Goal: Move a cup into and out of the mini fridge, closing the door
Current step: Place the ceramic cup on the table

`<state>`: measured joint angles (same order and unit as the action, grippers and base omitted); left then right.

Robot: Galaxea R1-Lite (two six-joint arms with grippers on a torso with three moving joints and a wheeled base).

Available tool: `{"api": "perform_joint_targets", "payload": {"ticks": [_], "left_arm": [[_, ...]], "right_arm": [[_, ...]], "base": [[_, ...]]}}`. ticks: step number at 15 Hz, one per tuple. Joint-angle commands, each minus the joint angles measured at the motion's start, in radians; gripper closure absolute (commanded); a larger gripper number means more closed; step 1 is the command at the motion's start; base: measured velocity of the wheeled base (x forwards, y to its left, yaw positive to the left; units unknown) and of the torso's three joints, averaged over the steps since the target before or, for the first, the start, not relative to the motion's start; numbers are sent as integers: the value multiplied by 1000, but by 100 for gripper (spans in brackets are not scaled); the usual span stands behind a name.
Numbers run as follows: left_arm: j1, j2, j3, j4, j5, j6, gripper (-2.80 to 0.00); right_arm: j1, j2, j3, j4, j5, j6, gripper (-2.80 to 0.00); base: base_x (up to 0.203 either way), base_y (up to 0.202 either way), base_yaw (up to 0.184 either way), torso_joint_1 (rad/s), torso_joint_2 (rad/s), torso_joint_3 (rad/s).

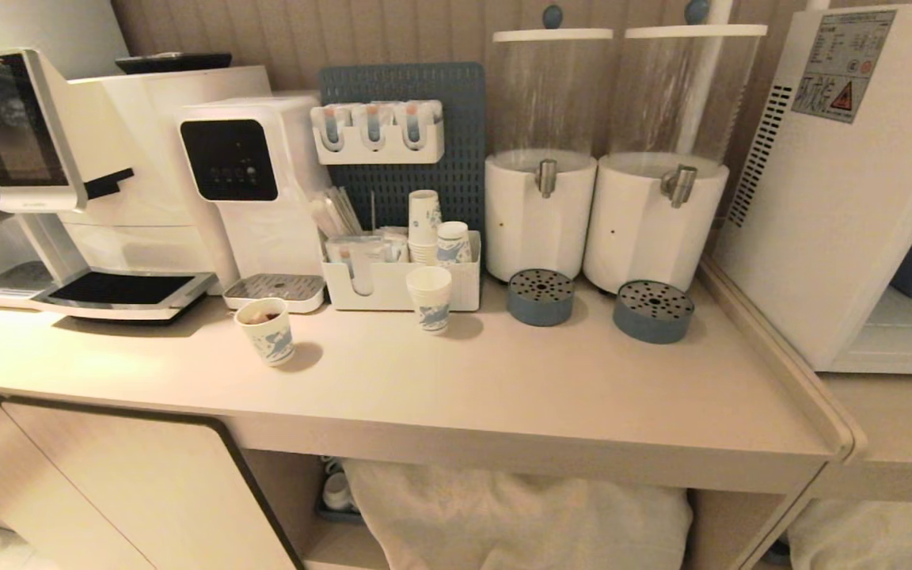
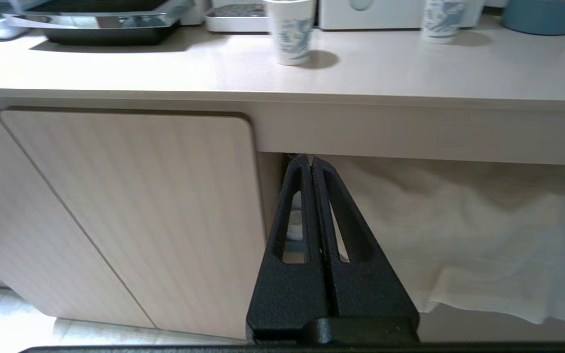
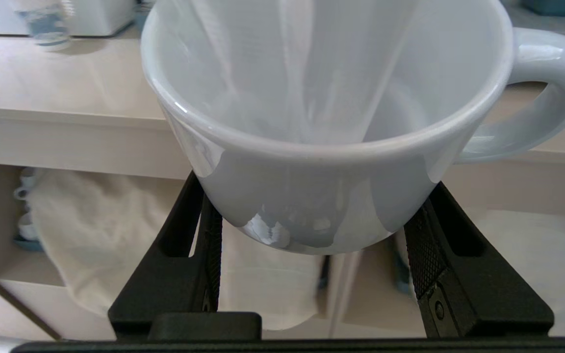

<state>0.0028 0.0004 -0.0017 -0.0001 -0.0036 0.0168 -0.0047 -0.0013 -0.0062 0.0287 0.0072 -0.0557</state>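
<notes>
Holding the white ceramic cup (image 3: pixel 321 98) low on its body in the right gripper (image 3: pixel 312 206), clamped from two opposite sides, with the handle left free off to one side and the mouth open toward the wrist camera; probably gripped that way to keep the fingers (image 3: pixel 199 230) clear of the handle and the rim for setting down on a shelf. Carried in front of the counter (image 1: pixel 503 396) edge, below its top, not yet near the mini fridge (image 1: pixel 836 198) standing at the counter's far right end. Keeping the left gripper (image 2: pixel 310 162) clenched shut on nothing, parked low before the cabinet front (image 2: pixel 130 211) under the counter, presumably kept free for the door (image 1: pixel 899 269). Seeing neither arm from the head, so judging the cup's place only from the right wrist. Finding the fridge cut off by the picture's right edge: only its vented side with the warning sticker and a sliver of the front in view, with a shelf and something blue inside; cannot tell whether the door is shut or ajar, nor where a handle sits. Blocking most of the right wrist's outlook with the cup itself. Noting, unrelated to the job, two printed paper cups (image 1: pixel 266 332) on the counter and a white cloth (image 1: pixel 519 514) bundled beneath it.
</notes>
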Motion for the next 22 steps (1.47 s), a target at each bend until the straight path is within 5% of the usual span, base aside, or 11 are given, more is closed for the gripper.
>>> {"api": "perform_joint_targets", "payload": {"ticks": [1,8,17,19,22], "left_arm": [[0,0,0,0,1,0,0],[0,0,0,0,1,-3,0],[0,0,0,0,1,-5,0],[0,0,0,0,1,-5,0],[0,0,0,0,1,-5,0]], "right_arm": [[0,1,0,0,0,-1,0],[0,1,0,0,0,-1,0],[0,1,-5,-56,-4,8,0],[0,3,-121,-35,-5,13,0],[1,96,-471,140,27,51,0]], "base": [[0,190,0,6,3,2],[0,171,1,3,1,4],[0,0,0,0,0,0],[0,0,0,0,0,0],[0,0,0,0,0,0]]}}
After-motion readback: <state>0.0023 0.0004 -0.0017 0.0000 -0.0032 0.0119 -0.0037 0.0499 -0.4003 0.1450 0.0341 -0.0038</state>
